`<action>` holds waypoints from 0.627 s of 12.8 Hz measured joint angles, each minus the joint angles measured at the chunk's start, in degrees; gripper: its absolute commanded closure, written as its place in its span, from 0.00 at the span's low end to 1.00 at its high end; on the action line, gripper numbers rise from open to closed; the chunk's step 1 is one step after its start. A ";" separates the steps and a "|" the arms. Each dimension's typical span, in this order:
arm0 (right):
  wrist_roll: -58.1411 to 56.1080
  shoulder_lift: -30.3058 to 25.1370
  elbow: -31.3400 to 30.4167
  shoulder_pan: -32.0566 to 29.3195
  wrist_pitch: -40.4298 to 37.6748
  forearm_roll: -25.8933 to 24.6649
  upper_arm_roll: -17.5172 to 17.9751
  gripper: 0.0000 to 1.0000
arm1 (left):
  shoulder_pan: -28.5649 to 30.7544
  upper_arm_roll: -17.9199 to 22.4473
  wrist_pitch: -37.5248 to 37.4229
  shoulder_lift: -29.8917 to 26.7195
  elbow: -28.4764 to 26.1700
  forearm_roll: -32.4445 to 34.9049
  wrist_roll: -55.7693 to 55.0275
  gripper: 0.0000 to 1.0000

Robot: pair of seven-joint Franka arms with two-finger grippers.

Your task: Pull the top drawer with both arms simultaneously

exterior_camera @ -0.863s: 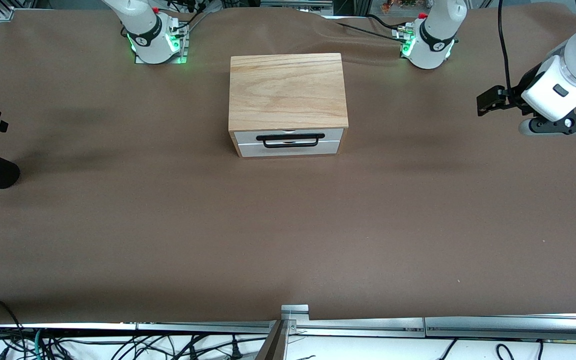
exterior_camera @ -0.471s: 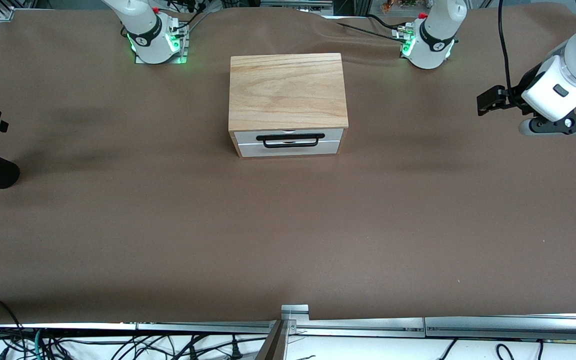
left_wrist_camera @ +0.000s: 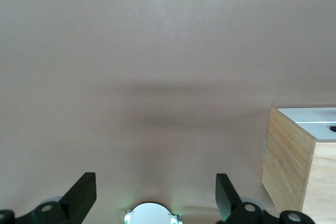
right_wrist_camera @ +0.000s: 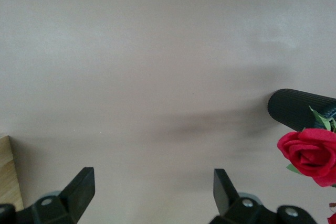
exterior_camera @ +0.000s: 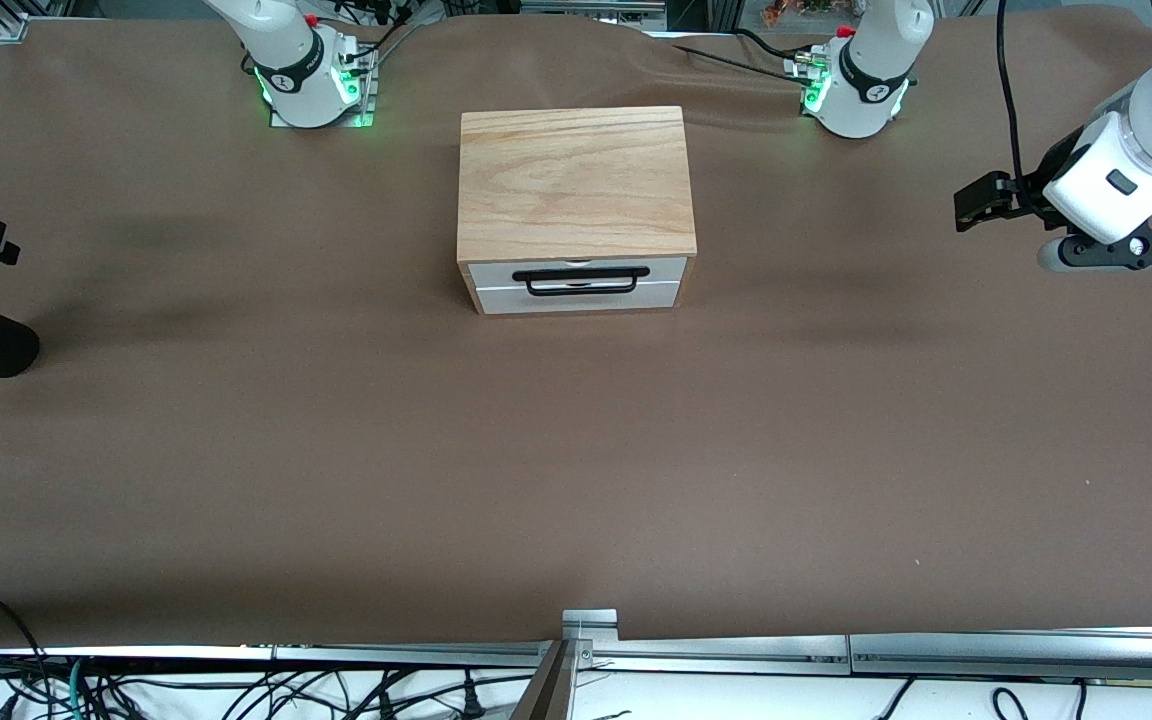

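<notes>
Almost nothing had moved since the earlier frames; the left arm's wrist had stayed still, and the top drawer (exterior_camera: pixel 578 272) had stayed shut in its wooden box (exterior_camera: pixel 574 183), which stood mid-bench between the two bases; its black bar handle (exterior_camera: pixel 581 279) faced the front camera. The left tool (left_wrist_camera: pixel 155 198) hovered over bare bench (exterior_camera: pixel 576 460) at the left arm's end, well apart from the box, fingers spread wide and holding nothing. The right tool (right_wrist_camera: pixel 154 195) hung over the right arm's end, likewise wide open and empty; a red rose (right_wrist_camera: pixel 310 155) and a ribbed black cylinder (right_wrist_camera: pixel 299 108) showed in its wrist view.
</notes>
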 measured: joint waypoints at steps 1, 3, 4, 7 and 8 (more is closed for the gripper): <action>0.00 0.00 0.00 0.00 0.00 0.00 0.00 0.00 | 0.01 0.06 0.00 0.01 0.00 0.00 0.00 0.00; 0.00 0.00 0.00 0.00 0.00 0.00 0.00 0.00 | 0.25 0.16 0.45 -0.13 -0.15 0.00 -0.05 0.00; -0.01 0.00 0.00 0.00 0.00 0.00 0.00 0.00 | 0.69 0.17 2.07 -0.69 -1.09 0.00 -0.05 0.00; -0.03 0.01 0.02 0.01 0.02 0.00 0.19 0.00 | 1.69 0.20 7.48 -4.25 -7.54 0.00 -0.05 0.00; -0.03 0.01 0.02 0.02 0.02 0.00 0.26 0.00 | 1.83 0.21 7.97 -5.02 -8.65 0.00 -0.05 0.00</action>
